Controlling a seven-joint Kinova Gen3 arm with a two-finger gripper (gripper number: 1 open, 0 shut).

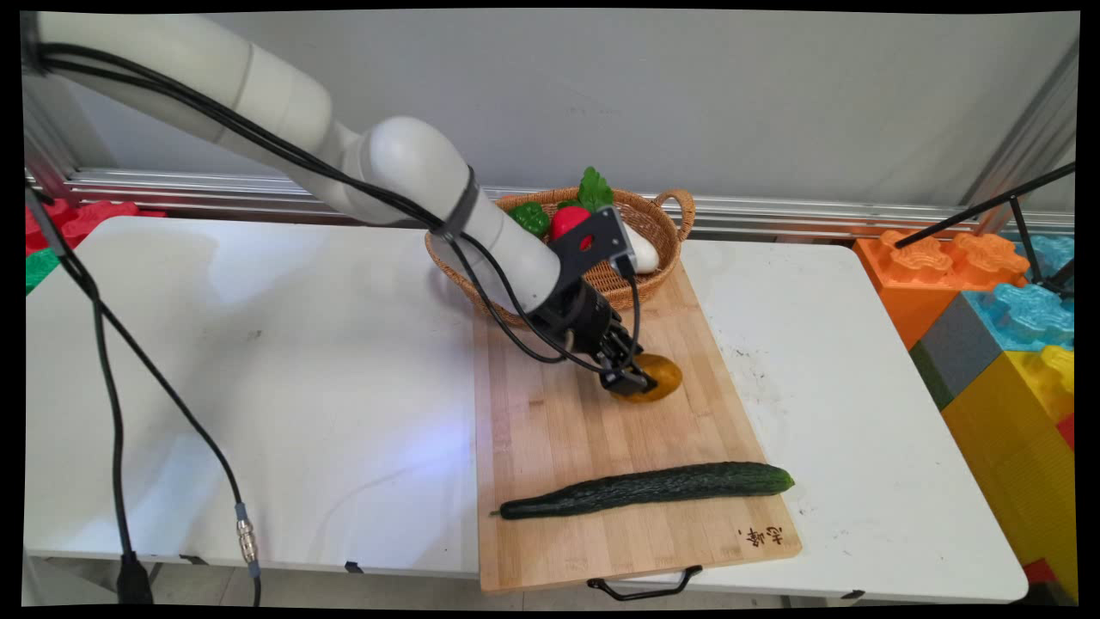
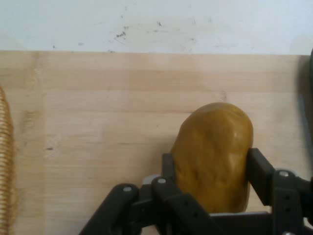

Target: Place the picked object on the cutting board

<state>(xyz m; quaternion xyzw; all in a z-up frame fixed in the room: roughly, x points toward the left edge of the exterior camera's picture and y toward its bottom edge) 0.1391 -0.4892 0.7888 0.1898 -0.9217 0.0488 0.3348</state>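
Reaching down from the upper left in the main view, the arm lowers a potato in its gripper (image 1: 633,376) to mid-board on the cutting board (image 1: 559,430). A cucumber (image 1: 644,489) lies across the board's near part. A basket (image 1: 640,249) of vegetables sits on the board's far end, on the white table (image 1: 258,387).

From the hand view, the fingers (image 2: 258,171) hold the potato (image 2: 212,156) from both sides, touching it. The board (image 2: 98,122) lies beneath, the basket's edge (image 2: 5,161) at left.
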